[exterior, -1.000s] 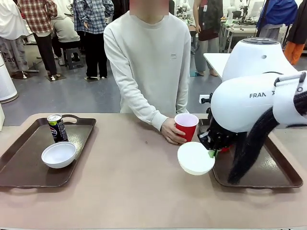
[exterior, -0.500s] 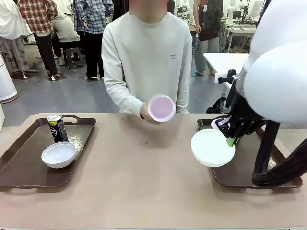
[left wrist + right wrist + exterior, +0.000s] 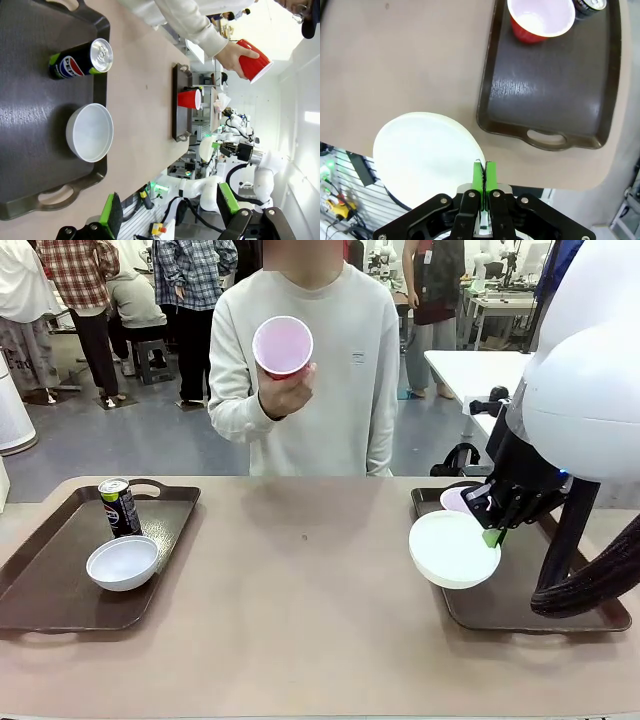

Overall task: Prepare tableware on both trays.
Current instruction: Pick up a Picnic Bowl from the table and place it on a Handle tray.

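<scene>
White bowl point(image 3: 453, 549): right hand point(image 3: 494, 536) is pinching its rim, tilted, hanging over the near-left corner of the right tray point(image 3: 590, 615). Advice: level it and lower it onto bare tray floor, apart from the red cup point(image 3: 540, 20) and can point(image 3: 590, 4) standing at the far end. Left hand point(image 3: 170, 212): gaping wide, carrying nothing, hovering beside the left tray point(image 3: 40, 585) with its bowl point(image 3: 122, 562) and Pepsi can point(image 3: 119, 506). Person is holding a second red cup point(image 3: 282, 346) aloft. Tabletop point(image 3: 300, 610): matte tan; busy workshop behind
</scene>
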You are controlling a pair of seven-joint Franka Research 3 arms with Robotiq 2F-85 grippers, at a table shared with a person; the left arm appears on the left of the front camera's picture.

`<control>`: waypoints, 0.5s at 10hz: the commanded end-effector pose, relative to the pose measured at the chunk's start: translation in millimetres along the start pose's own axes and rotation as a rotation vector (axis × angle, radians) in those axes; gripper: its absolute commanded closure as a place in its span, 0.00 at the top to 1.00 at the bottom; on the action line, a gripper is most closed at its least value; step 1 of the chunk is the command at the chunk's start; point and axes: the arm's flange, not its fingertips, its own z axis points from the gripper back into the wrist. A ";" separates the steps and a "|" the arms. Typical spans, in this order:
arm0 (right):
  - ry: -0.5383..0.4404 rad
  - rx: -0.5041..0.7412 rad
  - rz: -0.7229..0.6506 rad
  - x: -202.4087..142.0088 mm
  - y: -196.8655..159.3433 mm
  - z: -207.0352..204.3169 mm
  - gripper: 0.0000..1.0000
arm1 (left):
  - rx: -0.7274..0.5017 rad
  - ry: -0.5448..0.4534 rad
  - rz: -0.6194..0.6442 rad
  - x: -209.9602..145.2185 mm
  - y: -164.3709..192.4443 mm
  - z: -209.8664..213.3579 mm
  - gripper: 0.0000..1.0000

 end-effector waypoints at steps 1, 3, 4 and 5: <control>0.000 0.028 -0.015 -61.6 -25.0 -63.1 0.03 | -0.007 0.000 -0.006 -0.7 -0.9 1.9 1.00; -0.053 0.007 -0.153 -23.3 -45.6 -76.0 0.03 | -0.007 0.000 -0.006 -0.7 -0.9 1.9 1.00; -0.049 -0.005 -0.200 -3.5 -66.8 -84.6 0.03 | -0.007 0.000 -0.006 -0.7 -0.9 1.9 1.00; -0.030 0.000 -0.201 4.7 -81.2 -91.4 0.03 | -0.007 0.000 -0.006 -0.7 -0.9 1.9 1.00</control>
